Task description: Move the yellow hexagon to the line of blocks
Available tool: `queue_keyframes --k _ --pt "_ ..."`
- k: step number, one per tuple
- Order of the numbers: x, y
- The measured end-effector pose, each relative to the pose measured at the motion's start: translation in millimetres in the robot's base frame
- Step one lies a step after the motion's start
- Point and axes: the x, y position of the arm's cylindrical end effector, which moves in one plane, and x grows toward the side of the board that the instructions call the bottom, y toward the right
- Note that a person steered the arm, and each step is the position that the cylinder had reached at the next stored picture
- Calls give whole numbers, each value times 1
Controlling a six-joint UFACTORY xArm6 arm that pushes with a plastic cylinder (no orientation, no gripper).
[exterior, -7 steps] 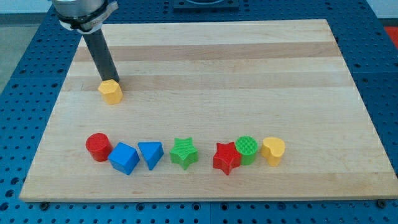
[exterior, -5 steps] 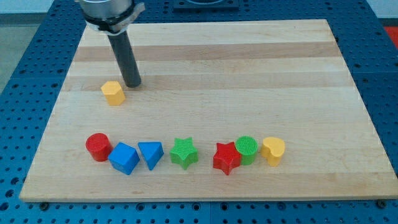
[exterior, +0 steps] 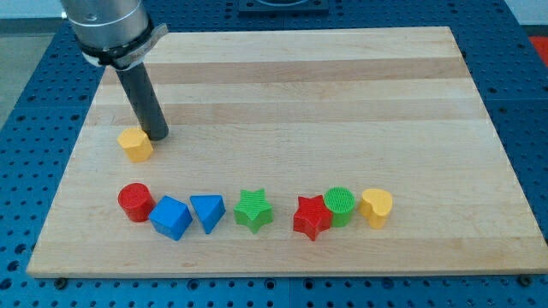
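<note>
Camera view: my tip [exterior: 157, 135] rests on the wooden worktop [exterior: 342, 103], just beside the yellow hexagon [exterior: 134, 144], on its upper-right side. I carry no gripper, only a plain rod, so nothing opens or closes. The hexagon sits near the view's left edge, above the line of blocks: red cylinder [exterior: 134, 202], blue cube [exterior: 170, 217], blue triangle [exterior: 207, 211], green star [exterior: 253, 210], red star [exterior: 311, 216], green cylinder [exterior: 340, 204], yellow heart [exterior: 376, 207]. The line lies toward the view's bottom from the hexagon; I judge the push should come from above it.

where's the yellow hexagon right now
The yellow hexagon sits toward the view's left, above the red cylinder at the row's left end, with my tip just at its upper right.
</note>
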Motion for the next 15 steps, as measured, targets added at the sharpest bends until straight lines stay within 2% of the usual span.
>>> queue_keyframes --k 3,5,9,15 --pt "6 -6" --pt "6 -43" --pt "71 -97" --pt "58 -52"
